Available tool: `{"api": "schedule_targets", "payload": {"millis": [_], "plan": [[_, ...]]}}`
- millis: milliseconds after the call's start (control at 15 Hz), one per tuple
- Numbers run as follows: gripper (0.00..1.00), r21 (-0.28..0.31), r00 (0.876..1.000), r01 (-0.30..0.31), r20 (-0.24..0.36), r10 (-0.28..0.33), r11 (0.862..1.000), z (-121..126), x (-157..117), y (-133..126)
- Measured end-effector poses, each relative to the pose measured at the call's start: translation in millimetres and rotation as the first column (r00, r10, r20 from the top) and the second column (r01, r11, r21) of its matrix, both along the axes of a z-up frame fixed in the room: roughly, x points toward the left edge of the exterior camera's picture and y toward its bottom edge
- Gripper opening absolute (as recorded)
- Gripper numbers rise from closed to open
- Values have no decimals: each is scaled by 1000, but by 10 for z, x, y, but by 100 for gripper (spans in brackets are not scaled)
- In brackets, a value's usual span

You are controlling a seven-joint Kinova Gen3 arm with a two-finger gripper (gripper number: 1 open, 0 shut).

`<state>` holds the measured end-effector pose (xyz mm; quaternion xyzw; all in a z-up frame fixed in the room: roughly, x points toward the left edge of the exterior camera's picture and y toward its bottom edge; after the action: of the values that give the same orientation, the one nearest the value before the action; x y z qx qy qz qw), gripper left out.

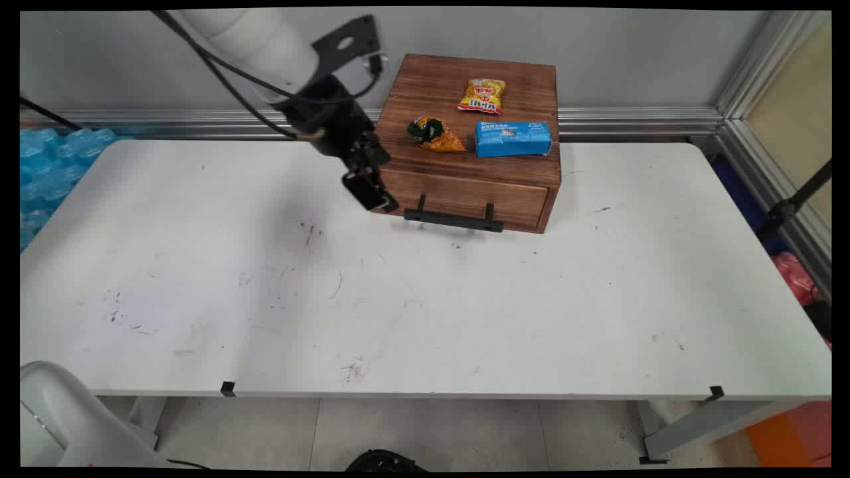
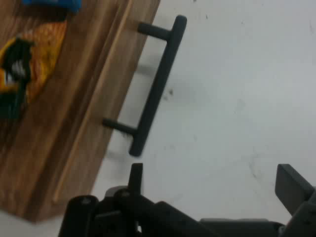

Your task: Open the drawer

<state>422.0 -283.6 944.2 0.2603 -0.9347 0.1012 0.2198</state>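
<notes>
**Tool open at the front-left corner of the drawer box, handle just to its right**

Landmark: wooden drawer box (image 1: 468,143) at the back of the surface (image 1: 425,299), against the wall rail; everything below is relative to it.

- Tool (image 1: 373,192): hangs well up at the box's front-left corner, just off the drawer front, above the surface; fingers spread apart, nothing between them; the hand view shows one finger (image 2: 136,177) near the box edge and the other (image 2: 291,187) well out over bare surface, with white surface showing in the gap.
- Black bar handle (image 1: 453,216): on the drawer front, standing off it on two posts; long axis runs along the front face, roughly left-right in the main view; its left end lies just to the right of the tool, near but apart, no contact visible; in the hand view the handle (image 2: 157,84) runs diagonally ahead of the fingers, not between them.
- Drawer looks closed; front flush with the box as far as I can tell.
- On top of the box: yellow snack packet (image 1: 482,96) toward the back; orange-and-dark-green packet (image 1: 435,135) front-left, nearest the tool; blue packet (image 1: 512,139) front-right, just beside it.
- Surface: white, scuffed, with nothing else standing on it in front of the box; blue plastic (image 1: 53,166) off the left end beyond the box; grey wall behind.
</notes>
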Motion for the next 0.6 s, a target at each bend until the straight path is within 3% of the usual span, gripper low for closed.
{"api": "schedule_targets", "payload": {"millis": [600], "plan": [[100, -34, 995, 82, 50, -80, 996, -558, -521, -460]]}}
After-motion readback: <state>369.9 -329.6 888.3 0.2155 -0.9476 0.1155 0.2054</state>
